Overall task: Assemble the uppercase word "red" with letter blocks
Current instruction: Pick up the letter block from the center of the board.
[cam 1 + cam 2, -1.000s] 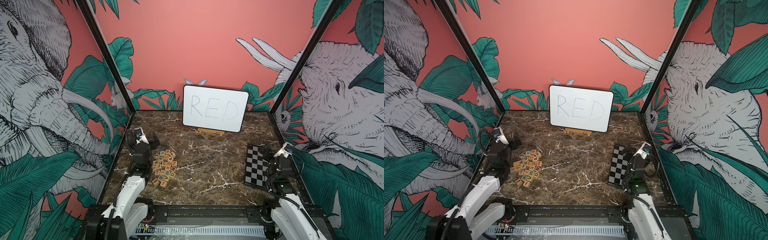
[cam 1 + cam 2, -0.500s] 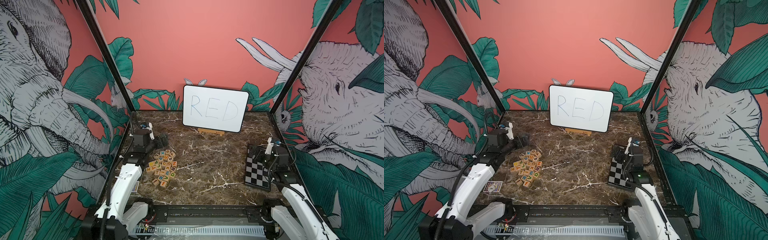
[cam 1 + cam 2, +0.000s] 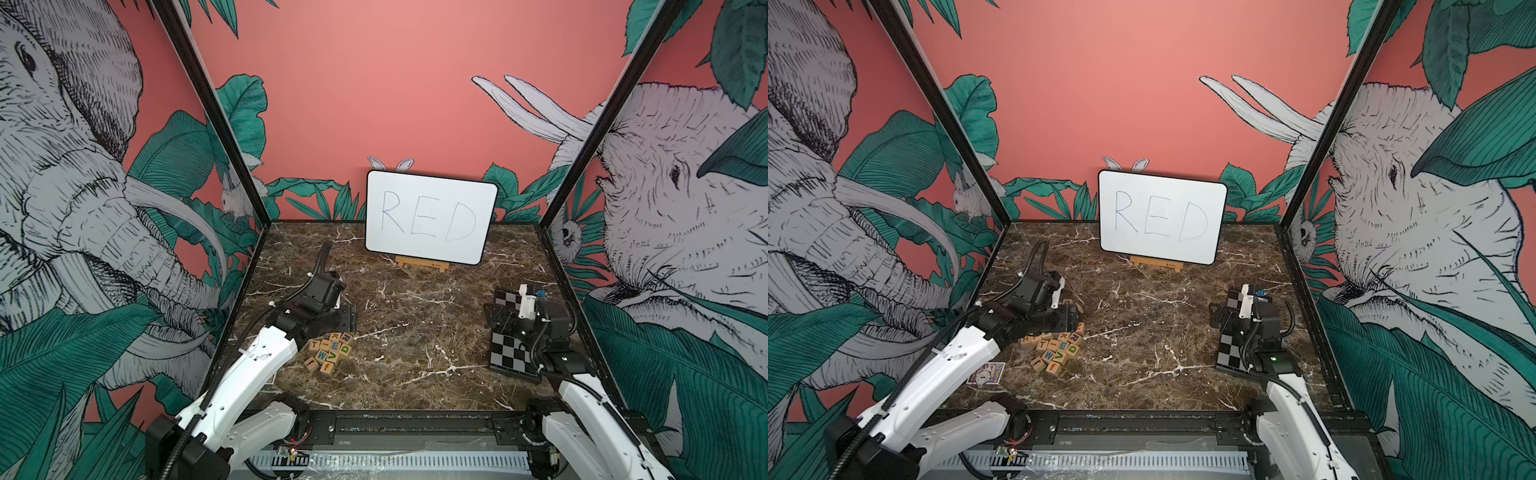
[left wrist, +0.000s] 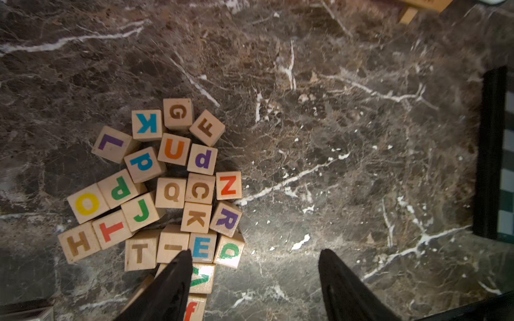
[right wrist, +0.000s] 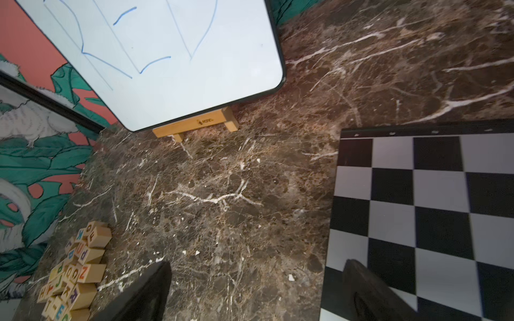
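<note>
Left wrist view: the left gripper hangs low over the near corner of the letter blocks. Its jaws stand apart with nothing between them, and one fingertip overlaps the blocks nearest the camera; whether it touches them I cannot tell. A second ago both arms were already out over the table, the left beside the blocks and the right at the chequered board. Since then the left arm has reached forward over the pile and the right arm has only shifted a little over the chequered board. I judge that picking has only just begun: no cube has been pulled clear and the word is not yet started. The three cubes it needs sit together at that same corner of the heap, on the left side of the marble table. The E block has a blue letter, the D block just beside it a green one lying on its side, and the R block a purple one, tilted, touching both. All are pale wooden cubes packed edge to edge, so there looks to be little room for a jaw between them. Farther off, the right gripper is also spread and empty at the chequered board's edge. At the back stands the whiteboard with RED handwritten on it.
</note>
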### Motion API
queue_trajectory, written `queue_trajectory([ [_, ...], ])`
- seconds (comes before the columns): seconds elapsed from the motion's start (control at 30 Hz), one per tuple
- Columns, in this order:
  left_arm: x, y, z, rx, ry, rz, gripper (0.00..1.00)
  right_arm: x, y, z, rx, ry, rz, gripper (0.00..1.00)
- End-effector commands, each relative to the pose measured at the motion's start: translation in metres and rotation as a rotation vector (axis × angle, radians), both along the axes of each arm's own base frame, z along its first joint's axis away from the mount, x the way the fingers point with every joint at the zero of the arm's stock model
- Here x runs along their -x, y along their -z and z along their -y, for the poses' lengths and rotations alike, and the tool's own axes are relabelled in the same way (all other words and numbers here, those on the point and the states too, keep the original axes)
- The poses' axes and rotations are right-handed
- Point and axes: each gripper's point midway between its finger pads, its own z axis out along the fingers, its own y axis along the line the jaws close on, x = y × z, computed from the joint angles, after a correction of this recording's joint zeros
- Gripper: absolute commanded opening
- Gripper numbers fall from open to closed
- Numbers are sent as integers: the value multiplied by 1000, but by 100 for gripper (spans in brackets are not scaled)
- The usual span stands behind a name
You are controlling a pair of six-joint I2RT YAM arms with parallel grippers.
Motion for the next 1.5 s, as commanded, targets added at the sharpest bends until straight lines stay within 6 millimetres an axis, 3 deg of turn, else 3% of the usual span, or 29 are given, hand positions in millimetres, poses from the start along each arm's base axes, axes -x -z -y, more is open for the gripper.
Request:
queue_trajectory([
  [0.0, 10, 16, -3, -47, 26, -31, 74, 0, -10, -24, 61, -100, 75, 94],
  [0.2, 14, 51, 0, -57, 60, -55, 76, 4, -5, -55, 179, -215, 82, 94],
  [0.33, 14, 68, 5, -43, 58, -94, 75, 2, 3, -56, 210, -214, 62, 94],
  [0.47, 13, 78, 10, -32, 71, -117, 68, 2, 4, -57, 222, -216, 64, 94],
  [0.73, 7, 81, 1, -91, 58, -80, 63, 3, 1, -55, 228, -204, 89, 95],
  [1.0, 7, 100, 3, -110, 61, -132, 62, 4, 2, -58, 251, -210, 99, 95],
  [1.07, 6, 103, 5, -107, 65, -140, 57, 4, 2, -57, 261, -207, 101, 95],
  [1.47, 11, 105, 9, -68, 67, -149, 61, 4, 6, -61, 273, -220, 96, 95],
])
